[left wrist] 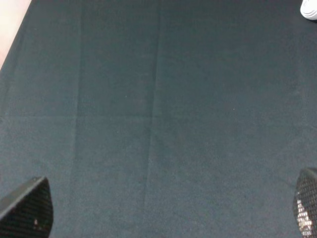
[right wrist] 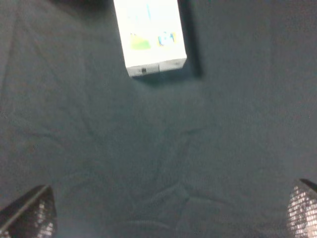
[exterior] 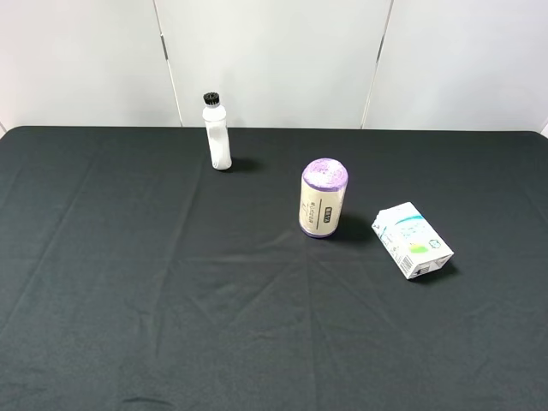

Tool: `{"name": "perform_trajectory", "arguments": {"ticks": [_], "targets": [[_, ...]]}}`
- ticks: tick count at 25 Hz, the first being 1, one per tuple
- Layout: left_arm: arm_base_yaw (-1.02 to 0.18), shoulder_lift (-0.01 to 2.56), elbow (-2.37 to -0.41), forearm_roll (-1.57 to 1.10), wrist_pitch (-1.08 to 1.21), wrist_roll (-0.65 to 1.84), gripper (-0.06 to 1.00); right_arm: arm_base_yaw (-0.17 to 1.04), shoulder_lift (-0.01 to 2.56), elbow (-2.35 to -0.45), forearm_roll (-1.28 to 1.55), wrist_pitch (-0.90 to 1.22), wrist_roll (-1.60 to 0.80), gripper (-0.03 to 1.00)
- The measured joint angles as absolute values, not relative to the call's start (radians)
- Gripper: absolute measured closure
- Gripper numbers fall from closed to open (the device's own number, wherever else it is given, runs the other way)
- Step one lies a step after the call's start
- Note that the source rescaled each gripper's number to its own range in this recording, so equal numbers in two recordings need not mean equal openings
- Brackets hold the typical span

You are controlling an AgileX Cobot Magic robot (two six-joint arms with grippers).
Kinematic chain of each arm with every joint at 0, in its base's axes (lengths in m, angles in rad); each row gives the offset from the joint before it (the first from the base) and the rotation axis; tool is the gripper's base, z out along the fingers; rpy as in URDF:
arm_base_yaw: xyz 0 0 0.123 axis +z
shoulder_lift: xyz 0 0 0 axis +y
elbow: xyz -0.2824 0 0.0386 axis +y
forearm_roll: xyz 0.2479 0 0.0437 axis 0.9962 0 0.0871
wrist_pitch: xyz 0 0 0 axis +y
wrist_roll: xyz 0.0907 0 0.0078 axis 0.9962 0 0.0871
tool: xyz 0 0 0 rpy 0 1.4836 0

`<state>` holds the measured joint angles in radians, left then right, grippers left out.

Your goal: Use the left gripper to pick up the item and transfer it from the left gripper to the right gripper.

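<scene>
The item, a small white carton (exterior: 412, 241) with teal print and a green spot, lies on its side on the black cloth at the right of the exterior high view. It also shows in the right wrist view (right wrist: 149, 35), ahead of my right gripper (right wrist: 171, 210), which is open and empty with its fingertips (right wrist: 30, 214) wide apart. My left gripper (left wrist: 168, 208) is open and empty over bare cloth; its fingertips (left wrist: 27, 208) show at the frame corners. Neither arm shows in the exterior high view.
A white bottle with black cap (exterior: 217, 134) stands at the back left; its edge shows in the left wrist view (left wrist: 309, 9). A purple-topped cylindrical roll (exterior: 323, 198) stands just left of the carton. The black cloth (exterior: 171, 300) covers the table, whose left edge (left wrist: 10, 29) shows.
</scene>
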<state>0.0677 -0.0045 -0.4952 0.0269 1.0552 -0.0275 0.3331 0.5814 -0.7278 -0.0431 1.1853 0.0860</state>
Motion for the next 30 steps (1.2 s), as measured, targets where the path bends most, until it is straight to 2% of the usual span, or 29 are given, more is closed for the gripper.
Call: {"name": "perform_trajectory", "arguments": {"ticks": [14, 30], "targets": [[0.068, -0.005, -0.495, 0.027, 1.055, -0.028, -0.01, 0.333, 0.027, -0.495, 0.005, 1.033, 0.057, -0.03], [0.068, -0.005, -0.495, 0.027, 1.055, -0.028, -0.01, 0.333, -0.005, -0.494, 0.009, 1.027, 0.057, -0.03]]}}
